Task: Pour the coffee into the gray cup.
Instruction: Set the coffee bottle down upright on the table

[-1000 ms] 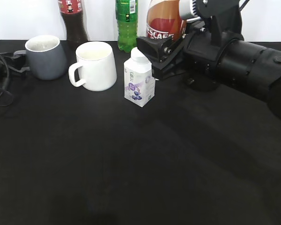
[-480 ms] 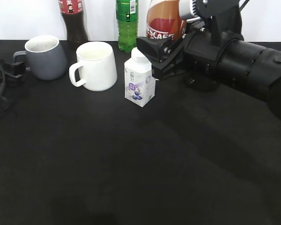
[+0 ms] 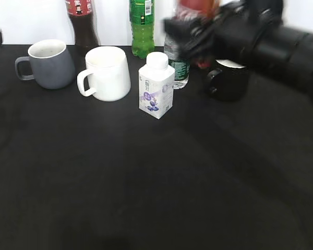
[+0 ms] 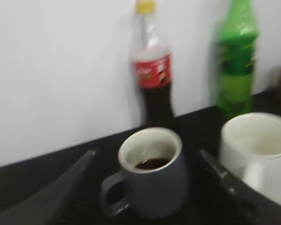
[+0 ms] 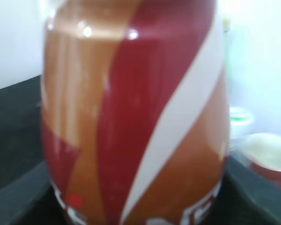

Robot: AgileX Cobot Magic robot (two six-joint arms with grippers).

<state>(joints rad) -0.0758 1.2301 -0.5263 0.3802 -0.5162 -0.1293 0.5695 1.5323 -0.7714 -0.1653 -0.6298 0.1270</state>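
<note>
The gray cup [image 3: 44, 63] stands at the back left with its handle to the left. In the left wrist view the gray cup [image 4: 152, 180] holds a little dark liquid. My left gripper [image 4: 147, 153] is open, raised well above the cup and not touching it. My right gripper [image 3: 190, 34], blurred, is shut on the coffee bottle [image 3: 198, 8] and holds it raised at the back right. The coffee bottle's brown, red and white label [image 5: 136, 117] fills the right wrist view, upright between the right gripper's [image 5: 136, 187] jaws.
A white mug [image 3: 107, 73] stands right of the gray cup, then a small white carton [image 3: 156, 86]. A cola bottle [image 3: 81, 21], a green bottle [image 3: 142, 26] and a small clear bottle [image 3: 177, 67] stand behind. A black mug [image 3: 227, 78] sits under the right arm.
My right arm has swung up and to the right with the coffee bottle, uncovering the black mug and the clear bottle. The left gripper has drawn back to the left, away from the gray cup's handle.
</note>
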